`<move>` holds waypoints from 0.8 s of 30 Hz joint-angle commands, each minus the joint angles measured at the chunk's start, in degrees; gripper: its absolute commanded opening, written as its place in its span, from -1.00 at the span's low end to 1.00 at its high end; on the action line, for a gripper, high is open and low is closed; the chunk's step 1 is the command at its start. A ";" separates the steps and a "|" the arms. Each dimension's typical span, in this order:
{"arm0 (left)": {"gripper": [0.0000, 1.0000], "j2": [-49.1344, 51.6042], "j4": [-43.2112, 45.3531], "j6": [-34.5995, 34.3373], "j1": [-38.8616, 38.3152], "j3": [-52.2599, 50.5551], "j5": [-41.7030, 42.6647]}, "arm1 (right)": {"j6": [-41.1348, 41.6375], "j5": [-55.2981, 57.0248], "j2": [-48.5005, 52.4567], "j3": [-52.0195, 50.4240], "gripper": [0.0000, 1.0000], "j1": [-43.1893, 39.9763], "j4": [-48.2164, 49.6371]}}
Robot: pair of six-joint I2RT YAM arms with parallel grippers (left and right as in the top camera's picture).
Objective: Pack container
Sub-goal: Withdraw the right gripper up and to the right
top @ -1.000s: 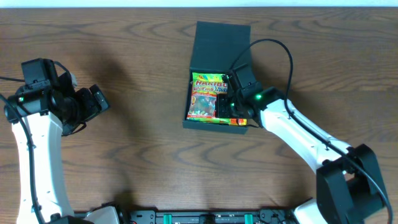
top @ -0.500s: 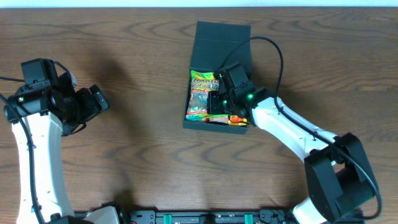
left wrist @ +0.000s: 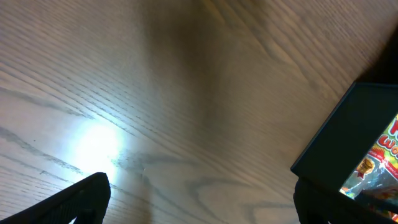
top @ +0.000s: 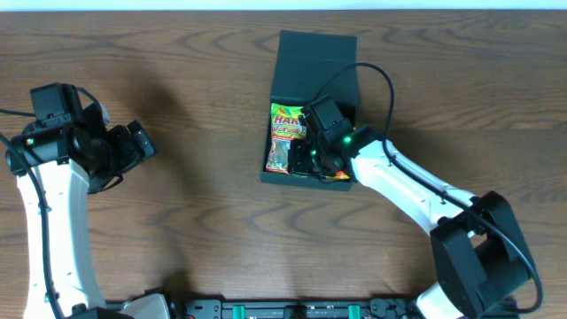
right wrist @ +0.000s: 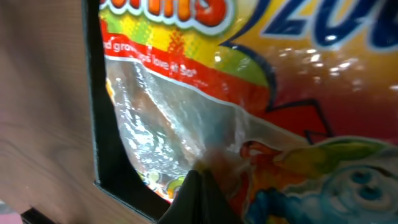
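We see the container (top: 314, 66) on the counter (top: 204, 221), a little toward 12 o'clock from the middle. Its flap lid is laid back toward 12 o'clock. Inside lies a bright snack packet (top: 283, 133), its red, yellow and green print showing along the 9 o'clock side of the box. The right tool (top: 307, 156) is down inside the container, over the packet's 3 o'clock part, and its arm runs off toward 4 o'clock. In the right wrist view the packet's crinkled clear window and print fill the picture next to the box's dark wall. Only one dark fingertip (right wrist: 200, 200) shows at the bottom edge, and this tool is together.

The left tool (top: 142, 144) hangs over bare counter at 9 o'clock, well apart from the container. Its fingers (left wrist: 84, 199) stand wide apart with nothing between them.
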 commanded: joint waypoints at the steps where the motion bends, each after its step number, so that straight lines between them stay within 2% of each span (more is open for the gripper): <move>1: 0.90 0.26 -0.02 0.39 0.26 -0.26 -0.07 | 2.12 0.11 1.55 0.11 -0.97 0.96 0.70; 6: 0.90 0.28 -0.02 0.39 0.26 -0.26 -0.07 | -1.09 2.80 0.20 6.01 -0.96 0.52 -0.74; 12: 0.91 0.28 -0.02 0.39 0.26 -0.26 -0.07 | -7.65 11.41 -5.09 14.71 -0.97 -2.73 -9.42; 17: 0.90 0.26 -0.02 0.39 0.26 -0.26 -0.07 | -12.79 17.14 -8.81 15.80 -0.97 -10.19 -16.94; 20: 0.90 0.28 -0.02 0.39 0.26 -0.26 -0.07 | -12.90 21.70 -9.20 15.78 -0.97 -16.35 -22.95; 21: 0.90 0.28 -0.02 0.39 0.26 -0.26 -0.04 | -13.51 21.79 -9.05 15.56 -0.92 -18.84 -24.02; 24: 0.90 0.28 -0.02 0.39 0.26 -0.26 -0.04 | -20.17 15.52 -8.76 13.81 -0.97 -25.00 -21.53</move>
